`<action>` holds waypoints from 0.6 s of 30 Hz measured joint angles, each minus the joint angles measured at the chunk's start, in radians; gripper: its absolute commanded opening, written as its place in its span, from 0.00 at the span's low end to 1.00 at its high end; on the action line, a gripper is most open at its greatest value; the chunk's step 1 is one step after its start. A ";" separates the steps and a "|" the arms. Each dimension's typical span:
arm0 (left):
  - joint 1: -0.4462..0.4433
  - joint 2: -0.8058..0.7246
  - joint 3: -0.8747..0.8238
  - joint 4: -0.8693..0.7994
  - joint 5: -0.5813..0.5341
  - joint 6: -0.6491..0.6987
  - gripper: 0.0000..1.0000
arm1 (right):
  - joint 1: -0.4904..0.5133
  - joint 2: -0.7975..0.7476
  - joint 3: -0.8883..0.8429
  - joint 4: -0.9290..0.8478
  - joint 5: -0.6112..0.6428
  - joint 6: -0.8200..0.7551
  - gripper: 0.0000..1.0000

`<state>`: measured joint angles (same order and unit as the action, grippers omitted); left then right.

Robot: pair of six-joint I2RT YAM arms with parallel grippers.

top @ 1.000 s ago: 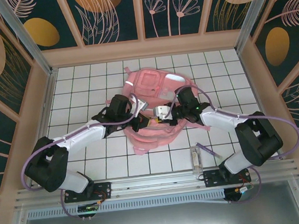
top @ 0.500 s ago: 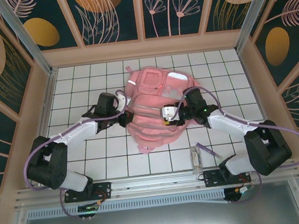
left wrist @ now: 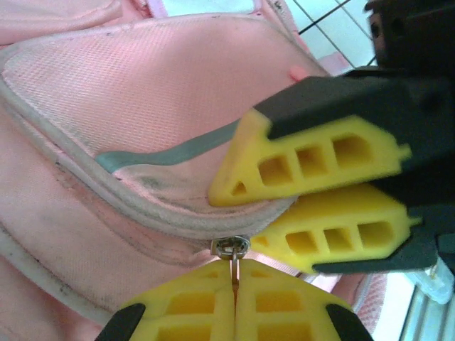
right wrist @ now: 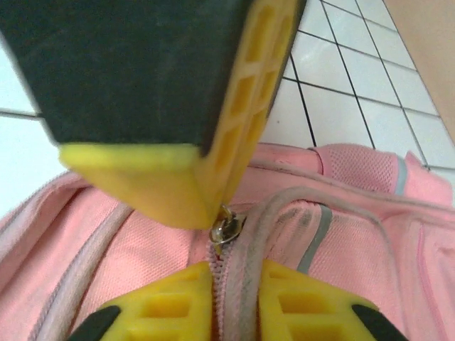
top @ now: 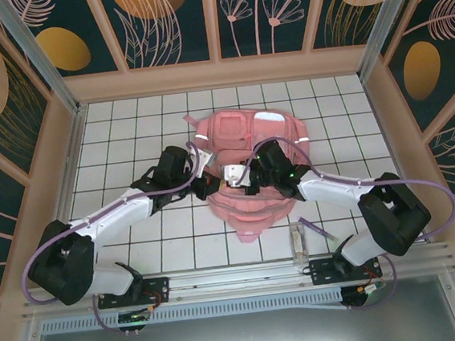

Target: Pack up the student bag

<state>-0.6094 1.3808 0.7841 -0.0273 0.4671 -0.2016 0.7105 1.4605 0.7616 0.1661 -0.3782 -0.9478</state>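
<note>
While the student bag [top: 248, 136] lies mid-way across the table [top: 120, 140], both grippers meet at its middle.
left gripper [left wrist: 234, 280] jaws pressed together, pinching the metal zipper pull [left wrist: 231, 249]; right gripper [right wrist: 234, 280] jaws pinch the bag's pink seam piping just beside that pull. Grippers sit just beside each other.

Student bag [top: 244, 132] on table [top: 119, 132], centre. Left gripper [top: 211, 188] at bag's left, right gripper [top: 237, 182] at its right, fingers meeting at zipper pull [left wrist: 231, 248] on bag's middle. Small box [top: 300, 242] before bag, rightward.
</note>
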 measured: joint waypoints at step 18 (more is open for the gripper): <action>0.121 0.185 0.109 -0.079 0.084 0.274 0.30 | -0.104 -0.034 0.075 -0.307 -0.196 -0.343 0.19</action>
<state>-0.4889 1.5658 0.8936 -0.1066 0.5507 0.0723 0.6067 1.4269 0.8364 -0.1410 -0.5743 -1.2907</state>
